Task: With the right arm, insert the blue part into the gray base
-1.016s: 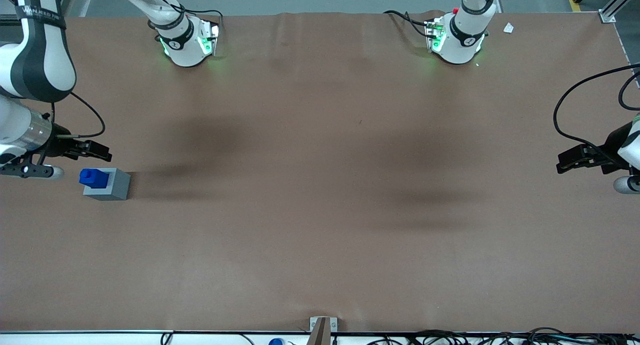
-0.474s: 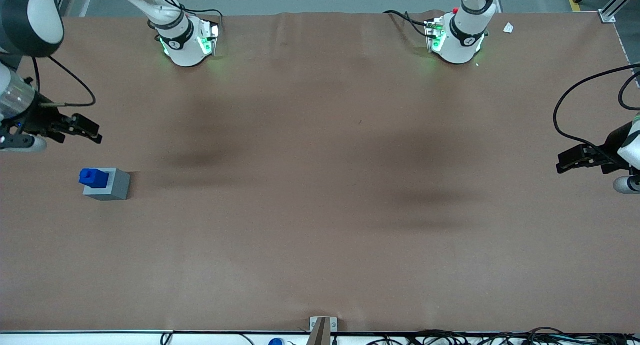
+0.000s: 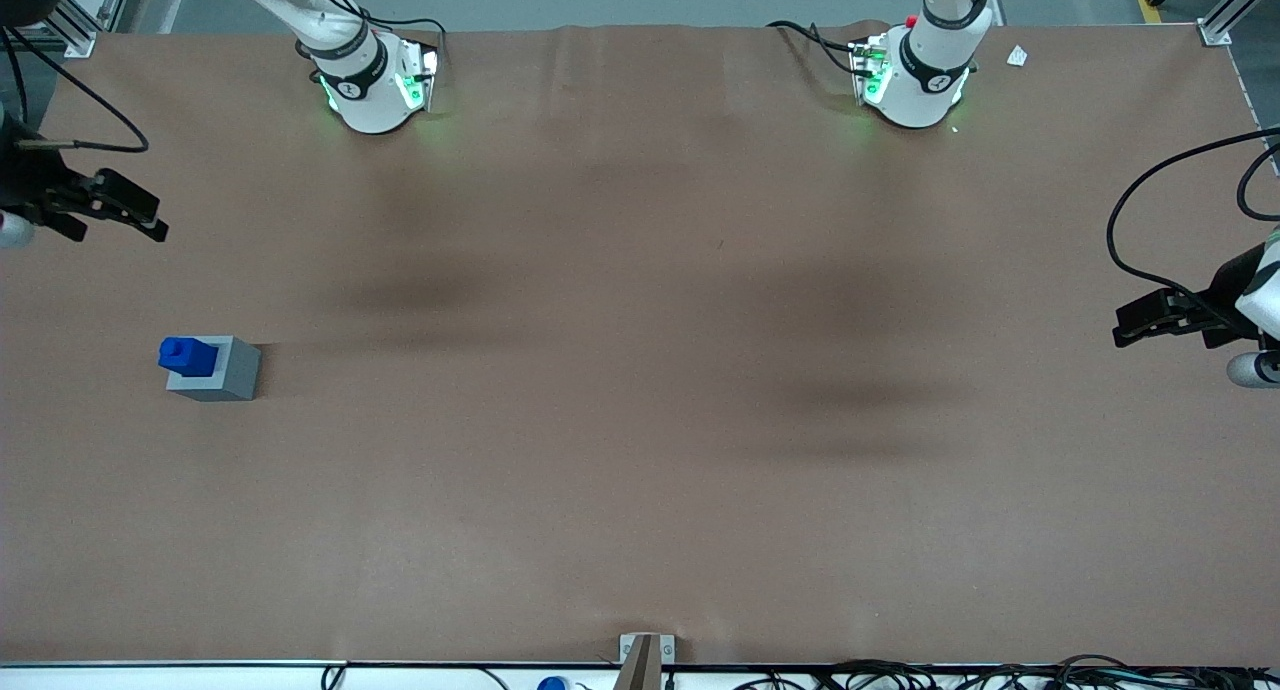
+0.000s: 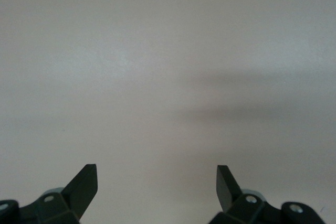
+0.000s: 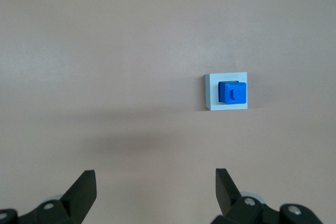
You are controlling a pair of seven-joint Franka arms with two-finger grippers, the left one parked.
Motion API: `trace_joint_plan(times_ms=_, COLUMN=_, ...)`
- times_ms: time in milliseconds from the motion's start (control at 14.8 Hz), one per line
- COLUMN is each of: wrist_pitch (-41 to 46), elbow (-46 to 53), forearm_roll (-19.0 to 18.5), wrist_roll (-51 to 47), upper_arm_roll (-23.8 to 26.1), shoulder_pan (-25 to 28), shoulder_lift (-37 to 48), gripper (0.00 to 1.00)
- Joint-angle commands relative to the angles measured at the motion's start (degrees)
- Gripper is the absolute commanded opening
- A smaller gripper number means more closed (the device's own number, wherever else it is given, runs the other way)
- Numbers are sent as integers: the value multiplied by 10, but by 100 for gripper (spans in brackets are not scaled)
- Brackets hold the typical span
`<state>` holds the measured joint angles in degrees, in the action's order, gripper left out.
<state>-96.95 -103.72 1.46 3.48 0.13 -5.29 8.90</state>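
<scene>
brown matting covers the bench (image 3: 640,420) from edge to edge, with soft dark shadows across its middle. landmark for all positions: the gray base (image 3: 218,370).

1. the gray base (image 5: 227,92) stands flat on the bench, toward the working arm's end of the table. it is a light-gray cube-shaped box.
2. the blue part (image 3: 187,356) sits in the square recess in the top of the gray base. in the right wrist view the blue part (image 5: 232,93) lies within the gray rim, with its small raised stub facing up. it appears fully seated, though the depth of seating cannot be confirmed from these views.
3. the pincer (image 3: 115,207) of the right arm (image 3: 30,185) is farther from the front camera than the gray base and well apart from it. it carries nothing.
4. pincer state: the two fingers (image 5: 84,188) are spread wide, with bare matting visible between them. nothing is held.
5. both arm pedestals (image 3: 375,85) stand with green lights on, much farther from the front camera than the gray base.
</scene>
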Motion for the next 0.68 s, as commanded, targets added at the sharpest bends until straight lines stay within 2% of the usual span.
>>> trace_joint_plan(times_ms=0, wrist_pitch=11, elbow=-4, forearm_roll=6, wrist_roll=-8, upper_arm_roll=-2, shoulder_pan=9, shoulder_lift=33, gripper=100)
trace_joint_plan(times_ms=609, wrist_pitch=11, elbow=0, forearm_roll=14, wrist_roll=-9, upper_arm_roll=-4, shoulder_pan=17, shoulder_lift=42, gripper=100)
